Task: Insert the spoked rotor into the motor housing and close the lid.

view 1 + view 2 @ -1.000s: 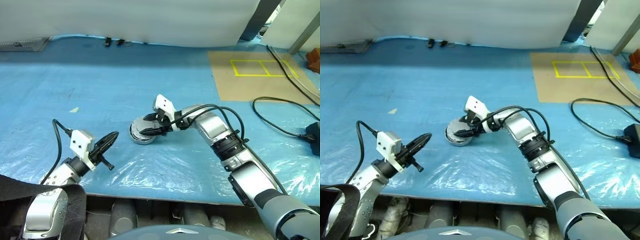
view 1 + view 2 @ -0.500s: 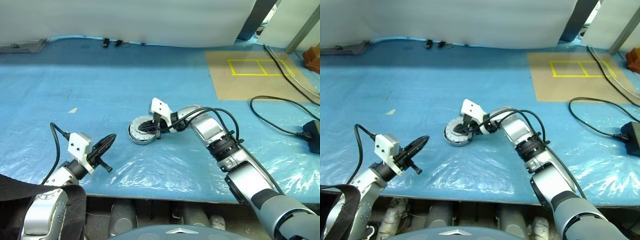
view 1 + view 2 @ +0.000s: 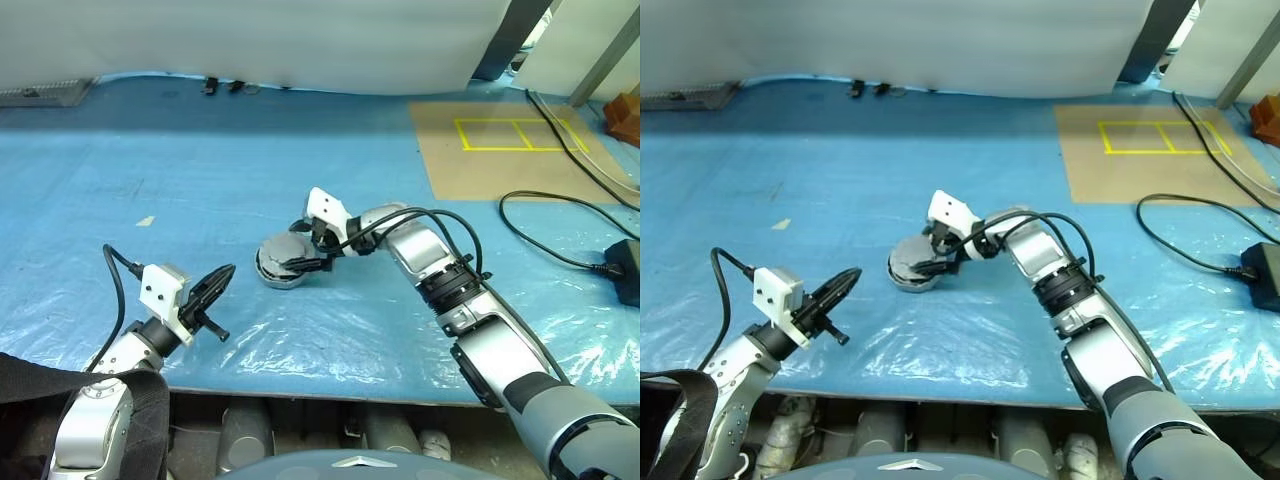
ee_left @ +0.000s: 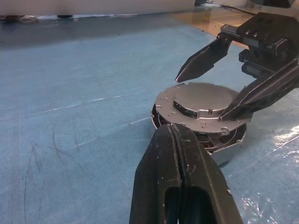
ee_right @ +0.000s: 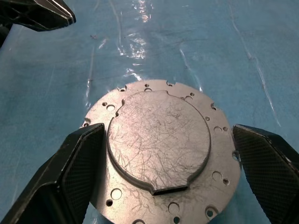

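The lid [image 5: 161, 149], plain grey face up, lies on top of the motor housing [image 3: 279, 279] at the middle of the blue table. In the left wrist view the lid [image 4: 201, 100] sits a little askew, with a dark gap above the housing's silver wall [image 4: 231, 151]. My right gripper [image 3: 289, 250] is open, one black finger [image 5: 70, 177] on each side of the lid. The spoked rotor is hidden. My left gripper [image 3: 225, 276] is shut and empty, hovering left of the housing and pointing toward it.
A tan board with yellow tape [image 3: 510, 150] lies at the far right. A black cable [image 3: 560, 225] and a black adapter [image 3: 628, 272] lie to the right. Small dark items [image 3: 225, 85] sit at the far edge. Shiny plastic film [image 3: 330, 330] covers the near table.
Half a second ago my right gripper was lowered onto the housing with its fingers together; now it has lifted slightly and opened across the lid. The left arm has stayed in place.
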